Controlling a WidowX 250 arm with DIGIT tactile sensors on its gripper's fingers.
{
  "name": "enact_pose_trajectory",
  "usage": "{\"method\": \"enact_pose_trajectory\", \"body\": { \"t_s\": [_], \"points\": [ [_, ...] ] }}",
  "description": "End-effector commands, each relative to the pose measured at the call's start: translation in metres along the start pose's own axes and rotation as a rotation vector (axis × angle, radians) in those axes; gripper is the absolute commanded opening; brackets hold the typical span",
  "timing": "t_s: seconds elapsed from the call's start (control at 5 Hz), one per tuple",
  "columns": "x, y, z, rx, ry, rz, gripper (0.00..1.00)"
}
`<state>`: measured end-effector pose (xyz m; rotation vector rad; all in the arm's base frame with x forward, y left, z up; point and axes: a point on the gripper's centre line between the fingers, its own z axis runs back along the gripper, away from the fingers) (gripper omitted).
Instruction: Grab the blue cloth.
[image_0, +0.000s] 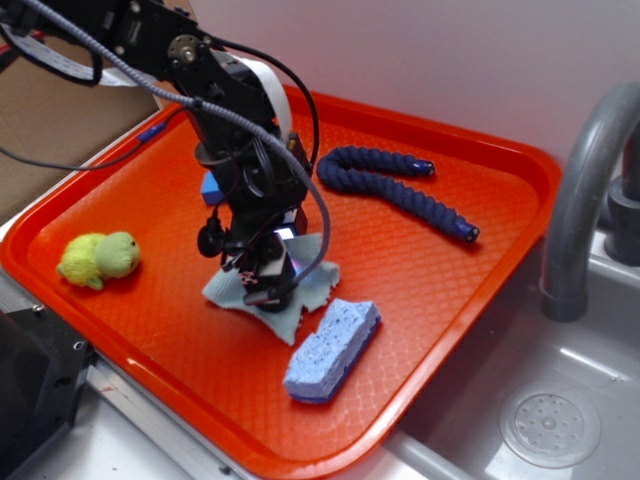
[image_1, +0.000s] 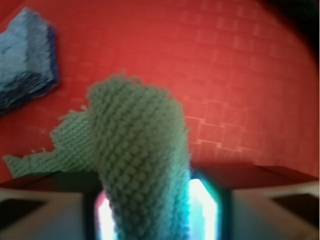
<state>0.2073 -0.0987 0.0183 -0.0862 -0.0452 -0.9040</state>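
Observation:
The blue cloth is a pale blue-grey woven rag lying near the middle of the orange tray. My gripper stands straight down on it, hiding its middle. In the wrist view a raised fold of the blue cloth runs up between the jaws, and the gripper is closing on that fold. The rest of the rag trails flat to the left on the tray.
A periwinkle sponge lies just right of the cloth. A green plush toy sits at the tray's left, a dark blue rope at the back, a blue block behind the arm. A sink and faucet are at right.

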Motion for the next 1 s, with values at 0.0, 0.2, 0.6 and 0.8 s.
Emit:
{"method": "enact_pose_trajectory", "body": {
  "t_s": [0.0,0.2,0.6,0.8],
  "points": [
    [-0.004,0.006,0.084,0.278,0.118,0.499,0.0],
    [-0.005,0.014,0.135,0.252,0.122,0.751,0.0],
    [-0.012,0.024,0.224,0.284,-0.055,1.162,0.0],
    [-0.016,0.034,0.215,0.225,-0.111,1.115,0.0]
  ]
}}
